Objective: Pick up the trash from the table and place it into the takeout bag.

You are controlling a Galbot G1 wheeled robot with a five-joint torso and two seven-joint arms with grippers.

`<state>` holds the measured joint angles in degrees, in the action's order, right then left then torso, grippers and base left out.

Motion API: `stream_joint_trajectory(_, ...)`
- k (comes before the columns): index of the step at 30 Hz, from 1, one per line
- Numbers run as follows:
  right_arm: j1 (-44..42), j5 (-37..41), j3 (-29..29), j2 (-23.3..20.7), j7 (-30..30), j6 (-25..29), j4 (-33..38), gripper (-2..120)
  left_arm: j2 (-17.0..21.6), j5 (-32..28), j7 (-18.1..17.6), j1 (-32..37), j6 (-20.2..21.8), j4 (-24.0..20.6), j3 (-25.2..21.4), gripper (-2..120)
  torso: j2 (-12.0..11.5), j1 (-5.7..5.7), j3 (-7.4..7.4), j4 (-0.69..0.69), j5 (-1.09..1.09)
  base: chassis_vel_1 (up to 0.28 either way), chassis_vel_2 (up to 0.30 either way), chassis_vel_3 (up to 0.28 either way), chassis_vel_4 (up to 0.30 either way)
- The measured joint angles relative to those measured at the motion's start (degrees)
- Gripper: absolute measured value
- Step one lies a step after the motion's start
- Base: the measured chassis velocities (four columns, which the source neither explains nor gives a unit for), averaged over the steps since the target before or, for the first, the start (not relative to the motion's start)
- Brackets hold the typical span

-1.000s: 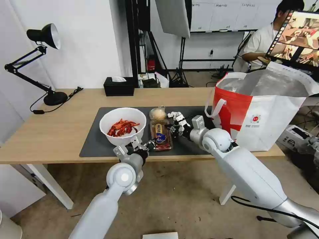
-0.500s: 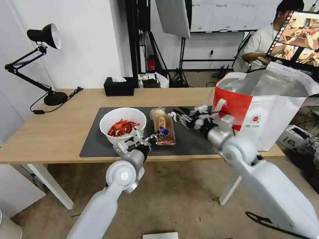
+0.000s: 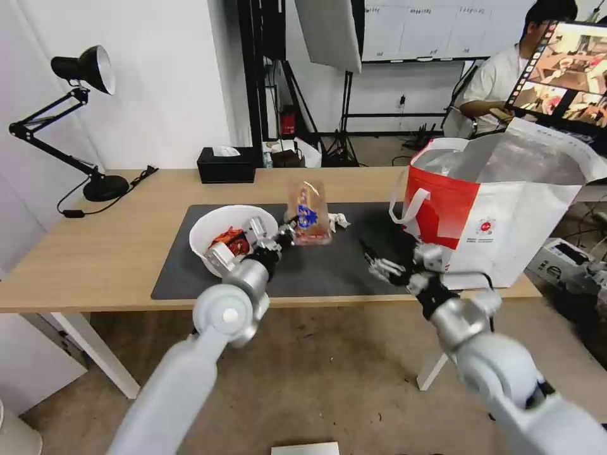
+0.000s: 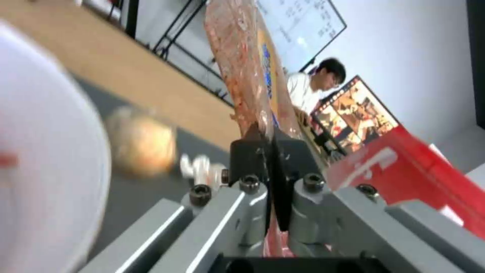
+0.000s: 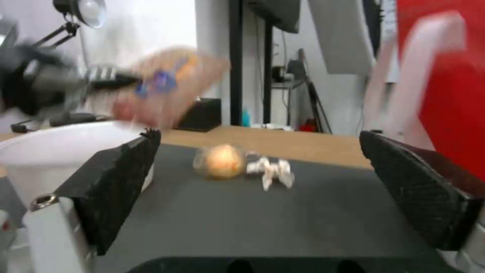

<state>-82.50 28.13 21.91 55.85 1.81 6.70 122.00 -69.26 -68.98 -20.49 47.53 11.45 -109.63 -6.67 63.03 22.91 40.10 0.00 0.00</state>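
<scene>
My left gripper (image 3: 288, 230) is shut on the edge of a clear plastic packet with a blue label (image 3: 308, 213), held tilted above the dark mat (image 3: 329, 268); the pinch shows in the left wrist view (image 4: 270, 151). The white bowl of red scraps (image 3: 221, 240) sits just left of it. A crumpled tissue (image 3: 339, 220) and a small clear bag with a beige lump (image 5: 222, 161) lie on the mat beyond. My right gripper (image 3: 379, 262) hangs open and empty well above the mat's near right part, beside the takeout bag (image 3: 506, 208).
A black tissue box (image 3: 226, 164) stands at the table's far edge and a black desk lamp (image 3: 95, 183) at the far left. The takeout bag stands open at the table's right end, its white handle (image 3: 408, 202) hanging toward the mat.
My left gripper has lifted the packet off the mat, up and away from me. The right arm has pulled back from the trash toward the table's front edge, near the bag.
</scene>
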Motion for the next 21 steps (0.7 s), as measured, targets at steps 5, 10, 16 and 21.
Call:
stream_joint_trajectory(5, -9.8, -4.0, 0.1, 3.0, -1.3, 8.6, -2.6, 100, 1.2, 1.3, 1.1, -7.1, -1.7, 2.9, 2.3, 0, 0.0, 0.00, 0.00, -0.01, 0.00, 0.000, 0.000, 0.000, 0.000)
stream_joint_trajectory(10, -13.7, -7.4, -0.1, 4.6, -1.8, 11.8, -5.9, 100, 0.9, 3.4, 1.9, -15.0, -3.2, 7.2, 7.3, 0, 0.0, 0.00, 0.01, 0.00, 0.01, 0.000, 0.000, 0.000, 0.000)
stream_joint_trajectory(16, -16.0, -9.5, -0.3, 5.7, -2.0, 11.9, -6.2, 100, -0.8, 5.7, 2.2, -26.1, -3.8, 13.0, 14.9, 0, 0.0, 0.01, 0.01, 0.00, 0.00, 0.000, 0.000, 0.000, 0.000)
stream_joint_trajectory(21, -16.5, -11.3, -0.5, 6.1, -1.7, 10.7, -6.1, 100, -4.3, 7.7, 2.2, -34.2, -4.4, 17.6, 20.9, 0, 0.0, 0.01, 0.01, 0.00, 0.02, 0.000, 0.000, 0.000, 0.000)
